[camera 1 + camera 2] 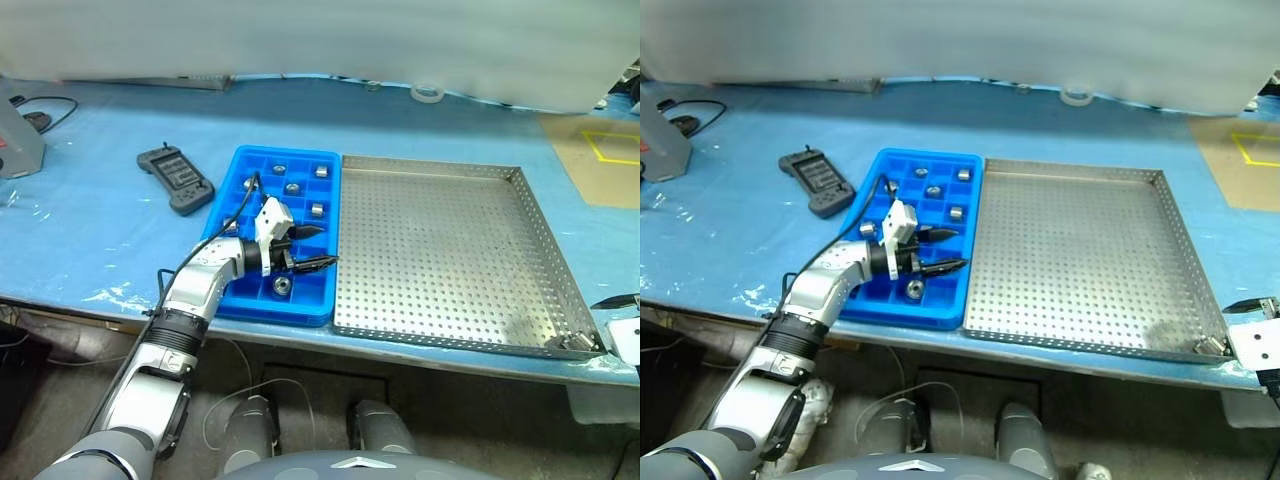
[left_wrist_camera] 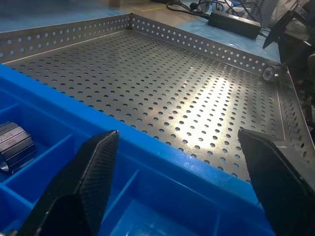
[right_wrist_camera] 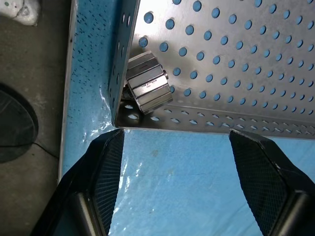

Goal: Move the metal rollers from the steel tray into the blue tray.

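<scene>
- light-blue table cover [image 1: 90, 230] over the worktable, wrinkled at near edge
- black handheld controller [image 1: 176, 179] lying on cover
- white tape ring [image 1: 428, 93] near far edge
- brown board with yellow marking [image 1: 600, 158] far right
- dark floor [image 1: 60, 390] under table

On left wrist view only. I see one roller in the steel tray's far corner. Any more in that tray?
Observer: No. The head view shows that metal roller alone in the steel tray, tucked into its near right corner.
Operator: Right end effector on it?
Observer: Not yet. The right end effector is open and hangs over the table cover just outside that corner. The roller is beyond its fingertips.
Operator: Blue tray count?
Observer: Seven rollers are visible in the blue tray. The left arm lies across part of it and may hide more.
</scene>
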`<state>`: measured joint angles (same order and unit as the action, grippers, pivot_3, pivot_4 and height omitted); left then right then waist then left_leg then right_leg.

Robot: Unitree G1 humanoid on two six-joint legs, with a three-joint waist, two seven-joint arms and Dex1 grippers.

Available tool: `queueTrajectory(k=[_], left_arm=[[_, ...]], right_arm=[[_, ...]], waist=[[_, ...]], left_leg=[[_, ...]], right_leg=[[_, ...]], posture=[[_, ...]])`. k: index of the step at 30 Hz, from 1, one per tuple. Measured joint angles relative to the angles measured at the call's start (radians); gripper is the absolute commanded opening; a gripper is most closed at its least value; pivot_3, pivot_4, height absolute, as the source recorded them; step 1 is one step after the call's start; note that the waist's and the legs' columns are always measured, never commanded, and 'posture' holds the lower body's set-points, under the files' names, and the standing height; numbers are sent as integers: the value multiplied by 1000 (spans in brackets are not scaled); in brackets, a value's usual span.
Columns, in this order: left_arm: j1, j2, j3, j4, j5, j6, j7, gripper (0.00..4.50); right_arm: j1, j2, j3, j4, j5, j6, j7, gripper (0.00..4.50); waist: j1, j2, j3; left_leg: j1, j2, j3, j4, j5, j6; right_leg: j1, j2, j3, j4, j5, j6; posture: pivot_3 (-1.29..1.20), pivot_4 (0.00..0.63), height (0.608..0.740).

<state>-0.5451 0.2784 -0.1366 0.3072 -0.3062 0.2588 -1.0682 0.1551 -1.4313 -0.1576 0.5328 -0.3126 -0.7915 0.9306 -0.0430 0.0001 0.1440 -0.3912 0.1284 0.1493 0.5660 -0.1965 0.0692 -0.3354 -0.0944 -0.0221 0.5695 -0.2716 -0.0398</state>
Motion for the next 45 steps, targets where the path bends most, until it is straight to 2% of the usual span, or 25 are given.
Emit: queueTrajectory(k=[7, 16, 27, 38, 45], left_arm=[[4, 2, 1, -2, -1, 0, 4, 4071], [11, 24, 14, -2, -2, 1, 15, 4071], [13, 24, 16, -2, -2, 0, 18, 4071], [14, 25, 21, -2, -3, -1, 22, 4071], [17, 28, 24, -3, -3, -1, 25, 4071]], right_arm=[[-145, 17, 132, 7, -3, -32, 8, 3575], [-214, 5, 203, 94, -32, -86, -6, 3575], [-241, 1, 230, 119, -32, -109, 4, 3575], [-153, -24, 218, 76, 46, -110, 5, 3575], [-194, 25, 247, 31, 44, -85, 11, 3575]], waist=[[3, 0, 0], [4, -1, 0], [5, -1, 0], [9, -1, 0], [11, -1, 0]], left_leg=[[-1, 0, 0, 1, 0, 1], [-3, 0, 0, 5, -3, 4], [-3, 0, 0, 6, -3, 5], [-4, 1, 0, 5, -3, 5], [-4, 1, 0, 5, -3, 5]], right_leg=[[0, 0, 0, 0, 0, 0], [0, 0, 0, 0, 0, -1], [0, 0, 0, 0, 1, -1], [0, 0, -1, 0, 0, -1], [0, 0, -1, 0, 0, -1]], posture=[[-252, 150, 740], [-229, 150, 740], [-225, 150, 740], [-222, 150, 740], [-209, 150, 740]])
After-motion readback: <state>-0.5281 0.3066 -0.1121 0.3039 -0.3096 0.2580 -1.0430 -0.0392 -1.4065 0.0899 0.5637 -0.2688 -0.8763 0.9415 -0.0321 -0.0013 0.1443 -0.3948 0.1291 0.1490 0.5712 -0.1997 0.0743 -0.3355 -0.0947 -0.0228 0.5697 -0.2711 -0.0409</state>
